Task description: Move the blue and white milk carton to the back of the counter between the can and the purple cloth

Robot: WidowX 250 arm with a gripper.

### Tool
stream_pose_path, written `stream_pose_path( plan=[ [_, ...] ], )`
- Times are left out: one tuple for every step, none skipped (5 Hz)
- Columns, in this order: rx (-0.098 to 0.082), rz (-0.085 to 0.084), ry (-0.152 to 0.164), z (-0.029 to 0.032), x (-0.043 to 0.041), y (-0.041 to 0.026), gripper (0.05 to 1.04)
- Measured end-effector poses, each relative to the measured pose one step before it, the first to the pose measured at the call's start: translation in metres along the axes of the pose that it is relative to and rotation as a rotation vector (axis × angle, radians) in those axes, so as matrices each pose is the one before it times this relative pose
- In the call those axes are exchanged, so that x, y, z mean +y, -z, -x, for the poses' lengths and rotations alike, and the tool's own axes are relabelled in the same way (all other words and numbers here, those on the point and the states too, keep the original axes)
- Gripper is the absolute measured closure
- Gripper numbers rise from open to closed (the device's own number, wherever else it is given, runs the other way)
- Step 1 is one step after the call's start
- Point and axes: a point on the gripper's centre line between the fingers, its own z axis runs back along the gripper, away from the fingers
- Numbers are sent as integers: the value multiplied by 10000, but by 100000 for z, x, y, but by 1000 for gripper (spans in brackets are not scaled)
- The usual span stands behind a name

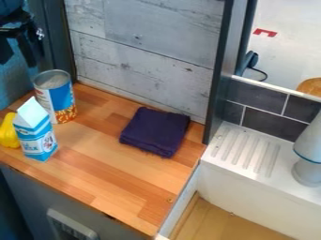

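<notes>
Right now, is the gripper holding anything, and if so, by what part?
Nothing held. The gripper hangs at the upper left with its fingers apart and nothing visible between them; the nearest thing, the open-topped can, stands on the counter.

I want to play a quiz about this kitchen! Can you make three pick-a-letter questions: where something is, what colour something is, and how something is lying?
1. Where is the round metal can with the blue, white and orange label?
A. In the sink
B. On the brown wooden counter
C. On the floor

2. What colour is the smooth, rounded thing beside the blue-and-white peaked carton?
A. Green
B. Red
C. Yellow

3. How is the dark purple cloth lying?
A. Folded flat
B. Crumpled in a ball
C. Rolled up

1: B, its base is on the wood.
2: C, it is bright yellow.
3: A, its edges are squared and layered.
</notes>
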Motion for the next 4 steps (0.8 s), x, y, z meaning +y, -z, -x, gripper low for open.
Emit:
stream_pose_path(
  plan=[
    [295,122,-88,477,-36,1175,73],
    [96,-125,-157,919,-25,1672,73],
    [262,-302,464,-439,-1004,117,74],
    [297,-825,553,152,408,57,74]
  ],
)
